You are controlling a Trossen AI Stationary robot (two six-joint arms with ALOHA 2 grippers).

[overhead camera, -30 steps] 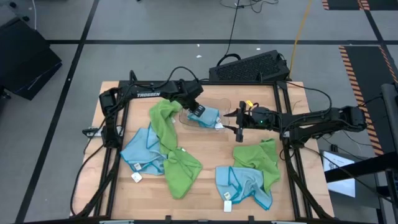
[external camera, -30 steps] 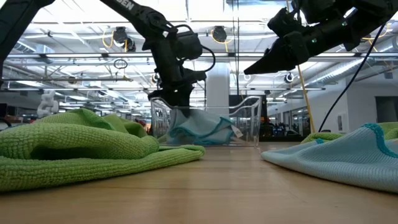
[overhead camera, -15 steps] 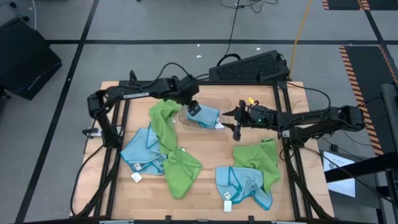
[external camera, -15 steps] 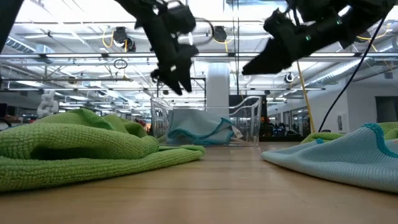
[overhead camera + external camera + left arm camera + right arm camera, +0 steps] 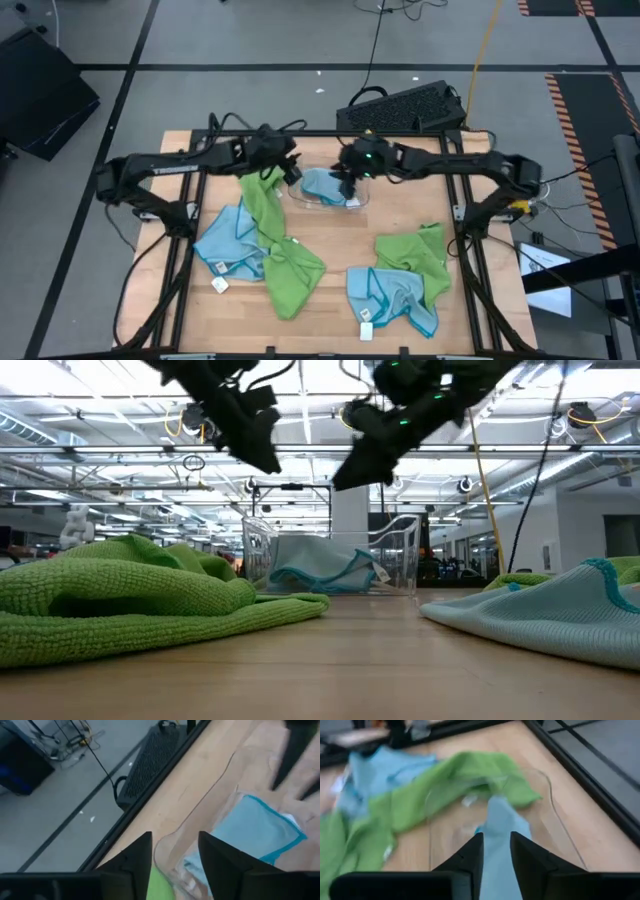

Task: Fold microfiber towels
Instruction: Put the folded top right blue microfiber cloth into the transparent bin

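Right now both arms hang above the far middle of the table, over the clear plastic tray (image 5: 325,196). The left gripper (image 5: 289,170) hovers at the tray's left edge, its two fingers (image 5: 134,857) spread with a clear gap between them and nothing in it. The right gripper (image 5: 349,185) is directly over the tray, pointing down at the folded light blue towel (image 5: 326,184) lying inside; its fingers (image 5: 471,854) stand slightly apart, with nothing pinched between them.

The rest of the cloths are scattered on the wood. A long lime green towel (image 5: 266,205) trails from the tray's left rim down toward the near edge, ending in a bunched heap — a light blue towel (image 5: 226,242) lies just beside it on the left, its white tag (image 5: 219,285) at the near corner. Over on the right, another green towel (image 5: 418,255) overlaps a crumpled light blue one (image 5: 385,295).
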